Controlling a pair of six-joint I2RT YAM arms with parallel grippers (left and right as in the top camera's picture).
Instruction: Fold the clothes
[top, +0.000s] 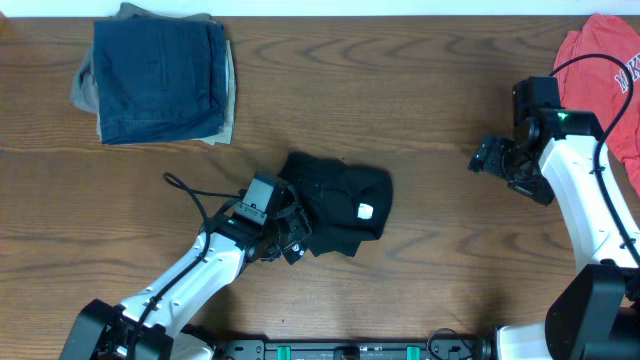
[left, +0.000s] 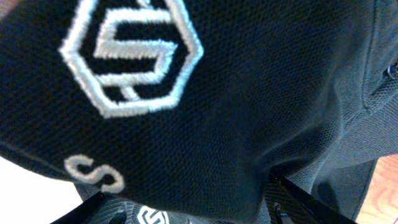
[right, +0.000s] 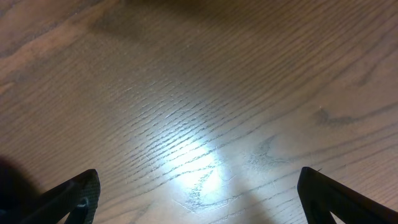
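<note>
The left pincer (top: 289, 240) sits at the left edge of the black garment (top: 340, 205), a little left of the middle of the desk (top: 420, 90) and toward its front. In the left wrist view the pincer (left: 186, 208) is almost wholly covered. Only the tips of its two fingers (left: 87, 208) show at the bottom corners, standing apart with dark fabric bunched between and over them. It cannot be told whether they are pressing the cloth or only lie under it.

The garment (left: 249, 93) fills nearly the whole of that view, very close to the lens. A white stitched six-sided logo (left: 130, 56) is at the upper left, cut off by the top edge. Below it is a white letter S (left: 96, 174), the start of a text mark running out of sight. From overhead the garment is a compact, folded dark bundle lying flat, with one small white mark (top: 365, 211) on its right half; its folds are hard to make out.

The right pincer (top: 490, 155) is well apart from the garment, near the right side of the desk. Its fingers are spread wide with nothing between them. In the right wrist view the pincer (right: 199, 202) shows only two fingertips over bare wood.

A folded blue denim pile (top: 160, 80) lies at the far left. A red shirt (top: 605, 70) lies at the far right corner, cut off by the frame
</note>
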